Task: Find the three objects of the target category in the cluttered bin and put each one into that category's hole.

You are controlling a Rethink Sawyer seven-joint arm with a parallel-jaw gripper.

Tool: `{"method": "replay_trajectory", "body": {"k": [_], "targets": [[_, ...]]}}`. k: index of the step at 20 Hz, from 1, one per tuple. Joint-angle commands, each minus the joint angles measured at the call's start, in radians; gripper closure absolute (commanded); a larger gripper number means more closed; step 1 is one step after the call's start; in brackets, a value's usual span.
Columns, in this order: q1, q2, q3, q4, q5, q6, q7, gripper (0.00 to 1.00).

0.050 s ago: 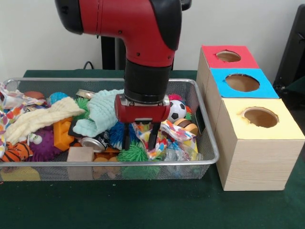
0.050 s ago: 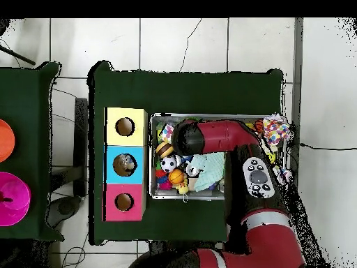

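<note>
Here the gripper jaws straddle colourful crinkly wrapper in the bin.

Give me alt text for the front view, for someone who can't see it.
A red robot gripper reaches down, fingers open, into a wire mesh bin crowded with toys and cloths; beside it stand three wooden boxes with holes, topped red, blue and yellow.

Wire mesh bin heaped with toys, beside red, blue, yellow holed boxes
</note>
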State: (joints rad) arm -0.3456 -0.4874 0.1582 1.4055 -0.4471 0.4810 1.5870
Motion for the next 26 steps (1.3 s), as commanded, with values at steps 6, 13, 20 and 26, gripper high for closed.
{"method": "replay_trajectory", "body": {"k": [6, 13, 20, 26], "targets": [[0.034, -0.065, -0.022, 0.057, 0.009, 0.022, 0.122, 0.0], [0.043, -0.025, -0.025, -0.013, 0.017, 0.057, 0.109, 0.0], [0.022, 0.006, -0.018, -0.021, 0.009, 0.036, 0.089, 0.0], [0.011, 0.001, -0.015, -0.02, 0.011, 0.054, 0.07, 0.0]]}}
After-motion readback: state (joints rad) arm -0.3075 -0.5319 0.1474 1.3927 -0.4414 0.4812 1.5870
